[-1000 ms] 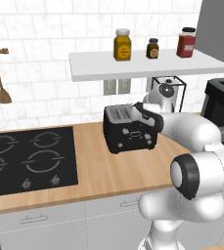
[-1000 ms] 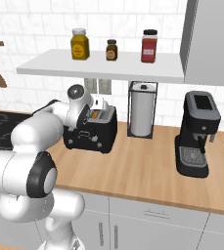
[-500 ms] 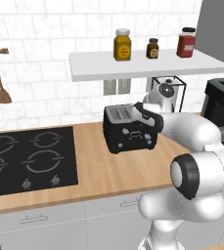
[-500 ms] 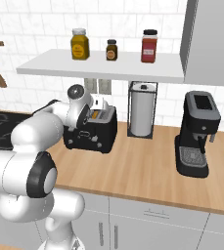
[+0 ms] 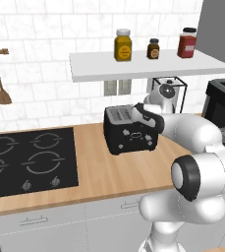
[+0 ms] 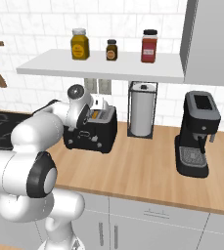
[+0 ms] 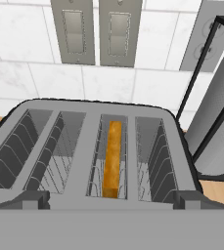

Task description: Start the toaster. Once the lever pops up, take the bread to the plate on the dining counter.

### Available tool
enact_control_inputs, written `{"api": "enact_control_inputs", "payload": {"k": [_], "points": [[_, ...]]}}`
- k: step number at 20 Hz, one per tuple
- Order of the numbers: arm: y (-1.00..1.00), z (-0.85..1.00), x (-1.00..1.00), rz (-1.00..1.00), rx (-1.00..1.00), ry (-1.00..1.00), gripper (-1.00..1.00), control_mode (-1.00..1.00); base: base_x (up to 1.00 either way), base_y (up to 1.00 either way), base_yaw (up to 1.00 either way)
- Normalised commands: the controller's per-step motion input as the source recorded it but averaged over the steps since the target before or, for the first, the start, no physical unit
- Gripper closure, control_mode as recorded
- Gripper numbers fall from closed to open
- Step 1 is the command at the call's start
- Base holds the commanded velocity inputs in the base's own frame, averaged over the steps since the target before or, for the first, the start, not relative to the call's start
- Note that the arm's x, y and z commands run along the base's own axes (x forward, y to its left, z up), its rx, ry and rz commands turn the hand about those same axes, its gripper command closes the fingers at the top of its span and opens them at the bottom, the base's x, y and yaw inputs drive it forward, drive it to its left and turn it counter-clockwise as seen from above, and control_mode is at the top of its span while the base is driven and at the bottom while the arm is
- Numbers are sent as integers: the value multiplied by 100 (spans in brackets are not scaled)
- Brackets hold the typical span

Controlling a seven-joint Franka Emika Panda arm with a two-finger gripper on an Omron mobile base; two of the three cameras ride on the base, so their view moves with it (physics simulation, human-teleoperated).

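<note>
The black toaster [image 5: 130,133] stands on the wooden worktop, also seen as the toaster [image 6: 91,131] from the right. In the hand view I look down into its silver slots [image 7: 84,151]. The bread [image 7: 112,158] stands on edge, low in the third slot from the left, golden-brown. My gripper [image 7: 111,199] hovers just above the toaster's near top edge, open, with nothing between its wide-apart fingertips [image 7: 33,199]. From the right base view the gripper [image 6: 97,106] sits over the toaster's top. The plate and the dining counter are out of view.
A paper-towel holder [image 6: 142,110] stands right of the toaster, and a black coffee machine [image 6: 197,134] further right. The black hob [image 5: 28,160] lies to the left. A shelf [image 5: 133,66] with three jars hangs overhead. Wall light switches sit behind the toaster.
</note>
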Motion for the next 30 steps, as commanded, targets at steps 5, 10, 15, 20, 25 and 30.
{"api": "enact_control_inputs", "payload": {"k": [5, 10, 15, 20, 25, 30], "points": [[0, 0, 0, 0, 0, 0, -100, -100, 0, 0, 0], [0, 0, 0, 0, 0, 0, -100, -100, 0, 0, 0], [0, 0, 0, 0, 0, 0, -100, -100, 0, 0, 0], [0, 0, 0, 0, 0, 0, -100, -100, 0, 0, 0], [0, 0, 0, 0, 0, 0, -100, -100, 0, 0, 0], [0, 0, 0, 0, 0, 0, -100, -100, 0, 0, 0]]}}
